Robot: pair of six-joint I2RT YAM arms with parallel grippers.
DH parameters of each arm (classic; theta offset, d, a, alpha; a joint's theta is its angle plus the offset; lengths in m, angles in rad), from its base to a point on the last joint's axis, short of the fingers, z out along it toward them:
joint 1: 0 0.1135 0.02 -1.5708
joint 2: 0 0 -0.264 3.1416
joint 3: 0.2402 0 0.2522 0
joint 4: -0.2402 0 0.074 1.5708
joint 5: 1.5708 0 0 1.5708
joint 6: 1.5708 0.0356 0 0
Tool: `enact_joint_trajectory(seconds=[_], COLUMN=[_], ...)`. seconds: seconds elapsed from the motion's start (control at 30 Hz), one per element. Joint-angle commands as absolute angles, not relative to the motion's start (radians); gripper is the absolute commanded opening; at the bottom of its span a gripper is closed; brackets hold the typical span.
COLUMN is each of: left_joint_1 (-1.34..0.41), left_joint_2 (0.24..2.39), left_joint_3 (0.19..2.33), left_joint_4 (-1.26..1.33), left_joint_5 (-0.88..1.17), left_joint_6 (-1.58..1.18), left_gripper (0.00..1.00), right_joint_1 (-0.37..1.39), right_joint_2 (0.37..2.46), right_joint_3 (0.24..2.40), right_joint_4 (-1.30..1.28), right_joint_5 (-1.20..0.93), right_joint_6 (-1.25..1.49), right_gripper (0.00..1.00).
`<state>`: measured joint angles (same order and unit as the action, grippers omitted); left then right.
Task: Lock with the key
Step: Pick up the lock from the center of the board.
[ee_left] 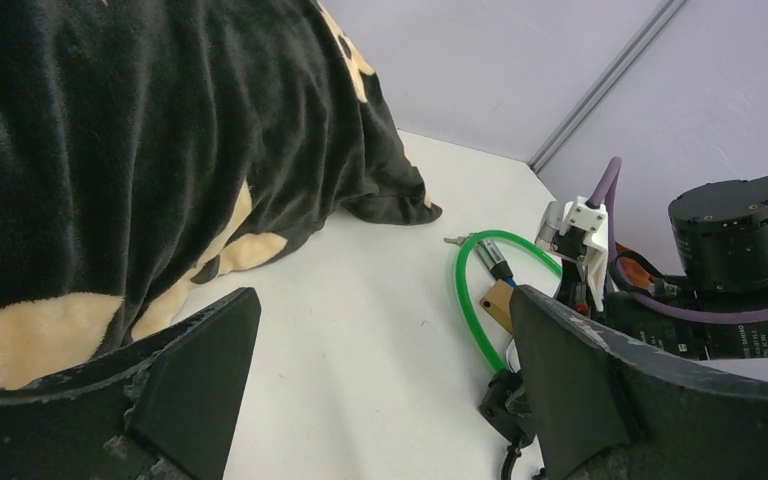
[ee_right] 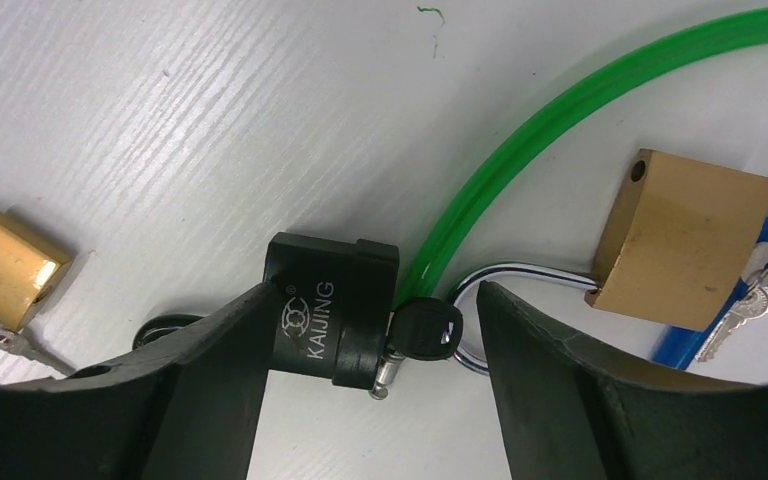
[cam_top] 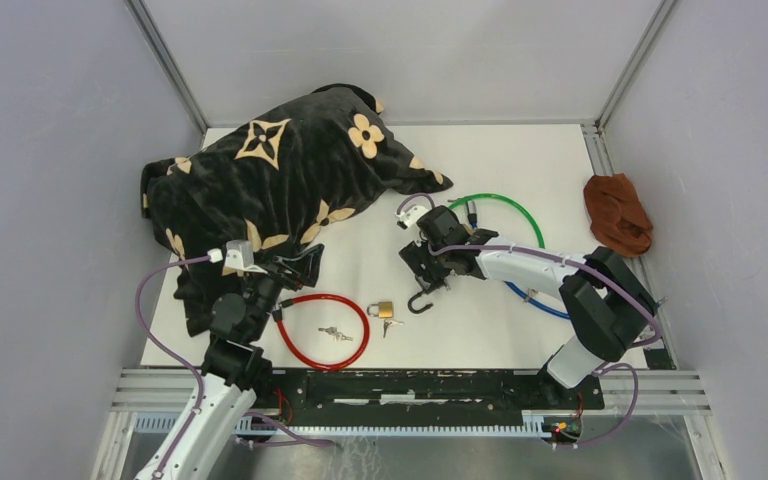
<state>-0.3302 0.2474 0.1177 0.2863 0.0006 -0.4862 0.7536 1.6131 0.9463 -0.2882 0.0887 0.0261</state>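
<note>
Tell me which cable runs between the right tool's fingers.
The green cable: it ends between the fingers of the right tool. The red cable lies far left; the blue cable, past a padlock.

Black lock (ee_right: 330, 320): matt plastic casing
Green cable (ee_right: 552, 110): glossy, smooth plastic
Padlock (ee_right: 685, 240): brushed brass metal
Blanket (cam_top: 270, 170): plush cloth
Surface (ee_right: 160, 120): white, faintly grained

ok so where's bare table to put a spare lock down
Bare white table lies along the far edge, between the black flowered blanket and the crumpled brown cloth. Another patch: front edge, right of the small brass padlock. Crowded around the green cable loop and red cable loop.
</note>
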Motion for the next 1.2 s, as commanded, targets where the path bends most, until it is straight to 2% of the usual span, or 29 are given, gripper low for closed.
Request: enact_joint_trajectory(seconds=[0.0, 0.13, 0.3, 0.4, 0.73, 0.87, 0.97, 1.17], left_joint_1=[-0.320, -0.317, -0.315, -0.313, -0.311, -0.311, -0.311, -0.311], left_joint_2=[0.242, 0.246, 0.249, 0.247, 0.239, 0.235, 0.233, 0.239], left_joint_3=[0.112, 0.112, 0.112, 0.112, 0.110, 0.110, 0.110, 0.110], left_joint_4=[0.325, 0.325, 0.327, 0.327, 0.329, 0.330, 0.330, 0.331], left_joint_5=[-0.017, -0.015, -0.012, -0.012, -0.012, -0.014, -0.015, -0.014], left_joint_6=[-0.520, -0.518, -0.518, -0.518, -0.522, -0.520, -0.520, -0.522], left_gripper=[1.00, 1.00, 1.00, 1.00, 1.00, 1.00, 1.00, 1.00], right_joint_1=[0.765, 0.796, 0.823, 0.839, 0.858, 0.857, 0.857, 0.889], right_joint_2=[1.626, 1.617, 1.603, 1.595, 1.562, 1.616, 1.664, 1.687], right_joint_3=[0.948, 0.959, 0.993, 0.997, 0.993, 1.035, 1.061, 1.058], right_joint_4=[-0.288, -0.299, -0.329, -0.332, -0.351, -0.401, -0.431, -0.394], right_joint_5=[0.031, 0.023, 0.042, 0.033, -0.182, -0.165, -0.143, -0.099], right_joint_6=[0.049, 0.028, 0.008, -0.042, -0.293, -0.342, -0.353, -0.373], right_gripper=[0.78, 0.79, 0.88, 0.89, 0.86, 0.85, 0.80, 0.77])
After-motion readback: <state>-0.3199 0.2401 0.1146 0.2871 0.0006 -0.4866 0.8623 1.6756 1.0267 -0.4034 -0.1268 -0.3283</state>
